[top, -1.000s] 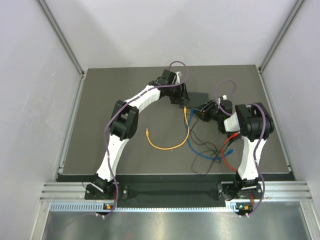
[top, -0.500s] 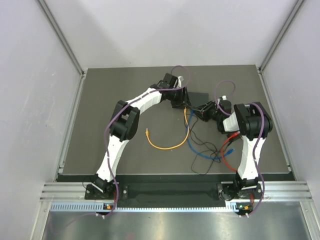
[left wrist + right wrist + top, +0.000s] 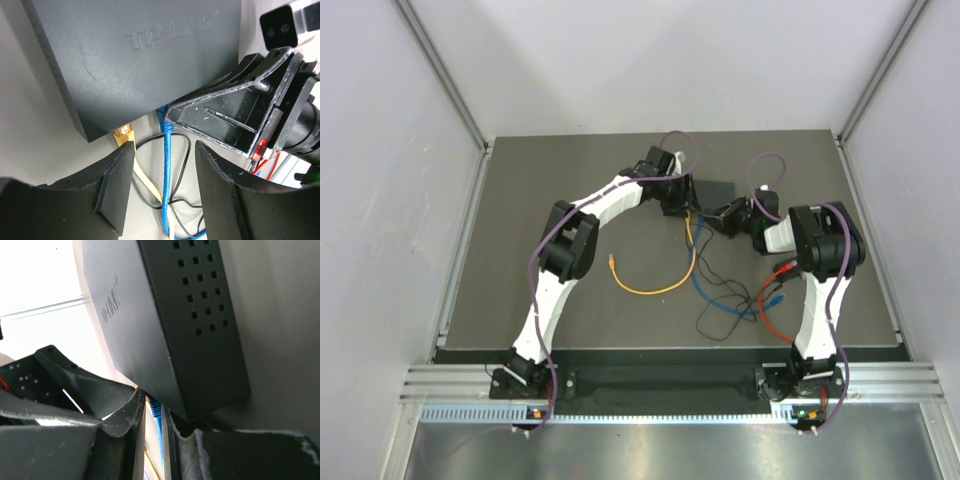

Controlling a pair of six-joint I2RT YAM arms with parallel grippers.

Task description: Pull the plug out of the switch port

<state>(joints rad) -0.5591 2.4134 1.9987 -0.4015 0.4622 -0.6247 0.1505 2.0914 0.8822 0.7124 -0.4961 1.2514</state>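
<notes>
The switch [image 3: 716, 189] is a flat black box marked TP-LINK, seen close in the left wrist view [image 3: 140, 55] and the right wrist view [image 3: 165, 325]. A blue plug [image 3: 164, 119] and a yellow plug [image 3: 124, 135] sit in its port edge. My right gripper [image 3: 722, 217] is shut on the blue plug [image 3: 156, 407] right at the switch; it also shows in the left wrist view [image 3: 235, 117]. My left gripper [image 3: 165, 185] is open in front of the ports, with the blue cable [image 3: 167, 180] running between its fingers.
A yellow cable [image 3: 655, 290], the blue cable [image 3: 720, 300], a red cable [image 3: 775, 300] and a thin black wire [image 3: 712, 322] lie looped on the dark mat in front of the switch. Grey walls stand close on both sides and at the back.
My right gripper has moved a little, closer to the switch's port edge. The cable loops have shifted left. The left arm has barely moved.
</notes>
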